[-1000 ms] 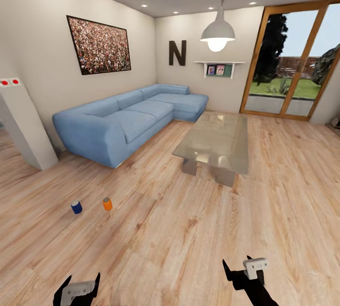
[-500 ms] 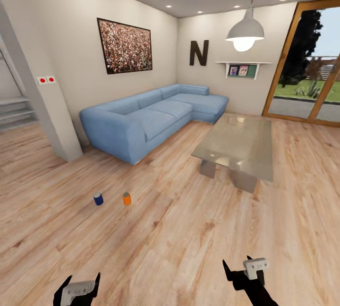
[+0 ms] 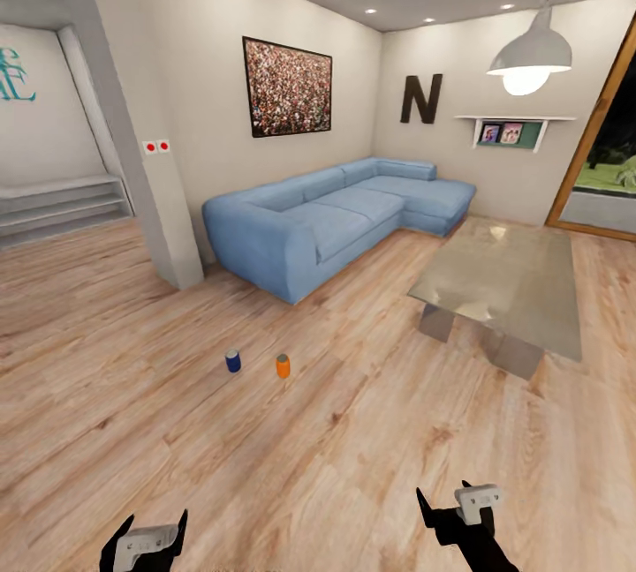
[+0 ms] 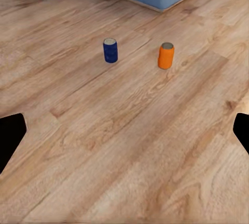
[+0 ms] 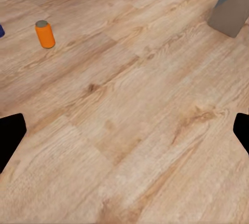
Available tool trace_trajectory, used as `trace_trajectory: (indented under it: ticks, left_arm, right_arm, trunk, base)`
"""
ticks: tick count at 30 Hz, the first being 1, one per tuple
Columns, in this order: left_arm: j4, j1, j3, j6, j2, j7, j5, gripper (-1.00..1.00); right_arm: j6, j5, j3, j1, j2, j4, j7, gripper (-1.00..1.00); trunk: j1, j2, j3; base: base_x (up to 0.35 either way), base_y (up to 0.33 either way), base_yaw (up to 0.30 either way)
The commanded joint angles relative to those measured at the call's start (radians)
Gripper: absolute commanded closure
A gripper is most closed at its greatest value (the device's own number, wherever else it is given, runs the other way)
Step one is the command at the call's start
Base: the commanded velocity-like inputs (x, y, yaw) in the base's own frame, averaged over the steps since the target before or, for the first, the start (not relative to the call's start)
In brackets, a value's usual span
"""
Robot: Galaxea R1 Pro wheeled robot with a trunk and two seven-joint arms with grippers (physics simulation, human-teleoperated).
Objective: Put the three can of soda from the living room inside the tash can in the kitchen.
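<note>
Two soda cans stand upright on the wood floor of the living room, a dark blue can [image 3: 232,361] and, just to its right, a bright orange can [image 3: 283,366]. In the left wrist view the blue can [image 4: 110,51] and the orange can [image 4: 166,55] lie ahead of the open left gripper [image 4: 124,136], well apart from it. The right wrist view has the orange can [image 5: 45,34] far off to one side of the open right gripper [image 5: 124,136]. Both grippers, left [image 3: 157,519] and right [image 3: 443,491], hang low and empty. The third can and the trash can are out of view.
A blue L-shaped sofa [image 3: 336,219] stands behind the cans, and a glass coffee table [image 3: 503,281] sits to the right. A white pillar [image 3: 150,166] and steps [image 3: 53,210] are at the left. Wood floor [image 3: 265,466] stretches between me and the cans.
The whole picture has shifted right, so the camera has turned left and the steps have come into view. The cans stay put on the floor. Both grippers hold the same pose.
</note>
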Motion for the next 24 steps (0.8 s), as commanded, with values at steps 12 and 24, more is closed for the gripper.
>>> trace_trajectory:
  ticks: [12, 24]
  left_arm:
    - [0.000, 0.000, 0.000, 0.000, 0.000, 0.000, 0.000, -1.00]
    - [0.001, 0.000, 0.000, 0.000, 0.000, 0.001, -0.001, -1.00]
  right_arm:
    - [0.000, 0.000, -0.003, 0.000, 0.000, 0.001, 0.000, -1.00]
    - [0.000, 0.000, -0.002, 0.000, 0.000, 0.002, 0.000, -1.00]
  trunk:
    - [0.000, 0.000, 0.000]
    - [0.000, 0.000, 0.000]
  base:
    - [0.000, 0.038, 0.201]
    - [0.000, 0.001, 0.016]
